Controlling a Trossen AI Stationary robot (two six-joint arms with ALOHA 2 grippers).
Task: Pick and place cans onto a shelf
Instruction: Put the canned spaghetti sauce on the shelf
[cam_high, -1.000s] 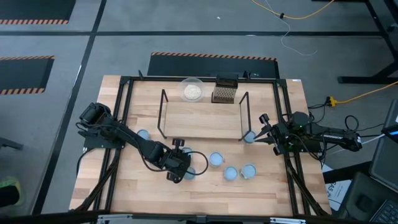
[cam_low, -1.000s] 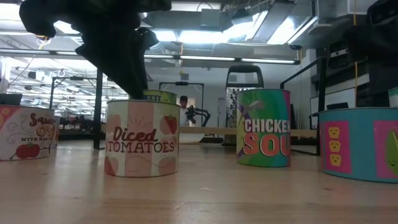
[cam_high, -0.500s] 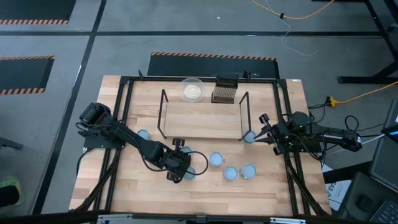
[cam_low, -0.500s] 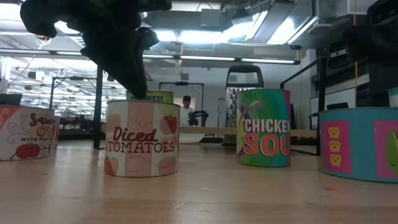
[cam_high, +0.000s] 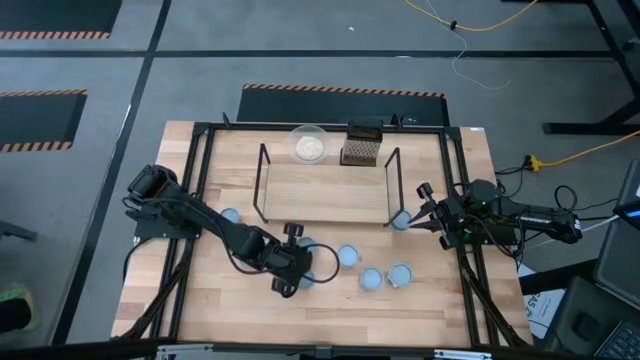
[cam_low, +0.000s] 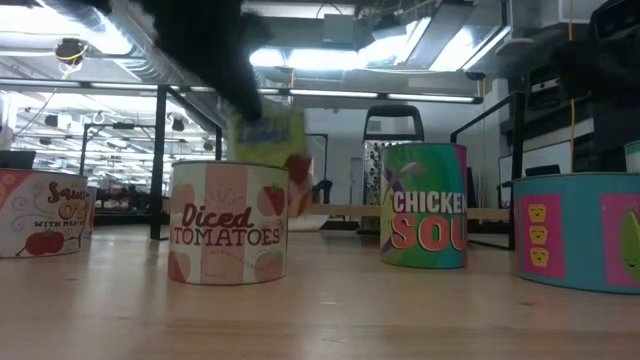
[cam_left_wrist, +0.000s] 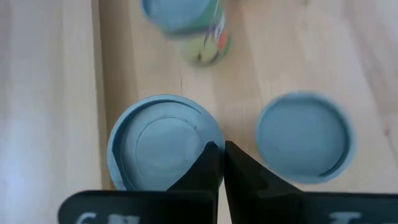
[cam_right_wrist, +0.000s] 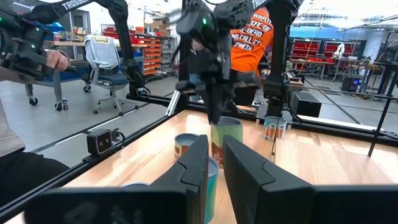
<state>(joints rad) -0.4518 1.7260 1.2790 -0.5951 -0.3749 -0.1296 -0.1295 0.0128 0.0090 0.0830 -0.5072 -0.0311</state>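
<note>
Closed jaws of the left gripper (cam_left_wrist: 217, 163) hold a can by its rim, above pale blue-topped cans (cam_left_wrist: 165, 149); right gripper (cam_right_wrist: 213, 163) is empty.

Cans (cam_low: 228, 222): glossy printed paper labels, smooth matt blue-grey lids (cam_left_wrist: 165, 148). Table (cam_high: 330, 305) and shelf (cam_high: 325, 190): light wood, satin; shelf uprights thin black wire. Fingers (cam_left_wrist: 245, 180) matt black.

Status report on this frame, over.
Left gripper shut on a can's rim, lifting it. Second can tilted, blurred, clear of the fingers. Right gripper waits at shelf right end.
</note>
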